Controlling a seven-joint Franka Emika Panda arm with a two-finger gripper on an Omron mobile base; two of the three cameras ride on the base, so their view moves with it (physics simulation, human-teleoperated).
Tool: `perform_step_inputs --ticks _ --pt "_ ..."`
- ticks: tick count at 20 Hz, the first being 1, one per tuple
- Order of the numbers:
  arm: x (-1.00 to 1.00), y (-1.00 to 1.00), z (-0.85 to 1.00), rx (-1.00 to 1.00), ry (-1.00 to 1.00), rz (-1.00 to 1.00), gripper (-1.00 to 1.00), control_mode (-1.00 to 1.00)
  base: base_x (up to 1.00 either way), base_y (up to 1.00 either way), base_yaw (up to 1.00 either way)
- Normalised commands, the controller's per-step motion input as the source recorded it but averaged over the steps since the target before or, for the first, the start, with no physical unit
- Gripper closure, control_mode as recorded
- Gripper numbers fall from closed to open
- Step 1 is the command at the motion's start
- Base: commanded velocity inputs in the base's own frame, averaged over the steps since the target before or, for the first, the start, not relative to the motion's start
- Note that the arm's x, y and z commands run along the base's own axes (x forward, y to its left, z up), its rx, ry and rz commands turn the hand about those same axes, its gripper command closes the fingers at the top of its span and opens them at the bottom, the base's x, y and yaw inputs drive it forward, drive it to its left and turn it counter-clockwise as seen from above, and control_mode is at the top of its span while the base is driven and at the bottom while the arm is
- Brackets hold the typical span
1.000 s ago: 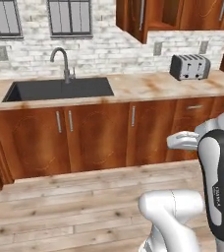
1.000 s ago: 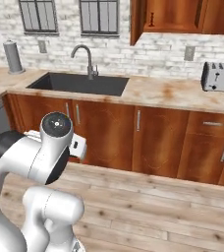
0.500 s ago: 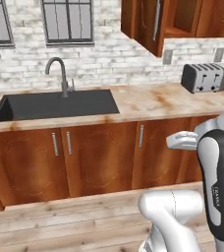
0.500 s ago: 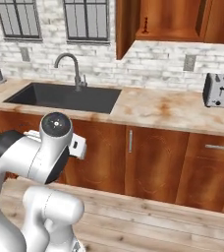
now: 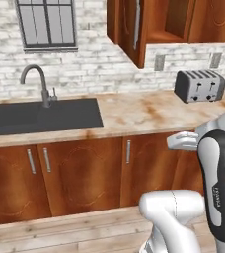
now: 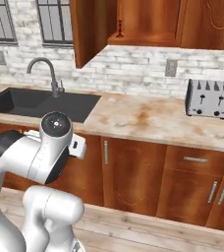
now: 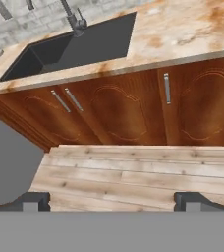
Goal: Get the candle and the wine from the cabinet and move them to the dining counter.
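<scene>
Jaws wide and empty — the cabinet (image 6: pixel 133 24) door hangs open overhead; a careless reach could clip it or topple the candle (image 6: pixel 119 28).

Toaster (image 6: pixel 212 98) on counter (image 6: pixel 148 123), right of sink (image 6: pixel 40 102).

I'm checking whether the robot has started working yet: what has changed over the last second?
The base has driven closer to the sink counter, so sink, toaster and open cabinet loom larger in both base views; the things themselves have not moved. The arm keeps its folded pose, and the gripper stays open and empty, pointing at the lower doors and floor. Nothing was grasped or released.
</scene>
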Motion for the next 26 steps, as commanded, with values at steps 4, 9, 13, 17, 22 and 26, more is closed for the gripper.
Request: perform_step_inputs --ticks 4,9,13,17,22,26 --pt "0.0 0.0 0.0 0.0 0.0 0.0 -1.0 1.0 0.42 -0.68 0.0" --pt "0.0 0.0 0.0 0.0 0.0 0.0 -1.0 1.0 0.56 -0.5 0.0" --pt "0.0 0.0 0.0 0.0 0.0 0.0 -1.0 1.0 0.67 -0.3 0.01" --pt "0.0 0.0 0.0 0.0 0.0 0.0 -1.0 1.0 0.71 -0.32 0.0" --pt "0.0 0.0 0.0 0.0 0.0 0.0 -1.0 1.0 0.5 -0.42 0.04" --pt "0.0 0.0 0.0 0.0 0.0 0.0 -1.0 1.0 0.43 -0.35 0.03"
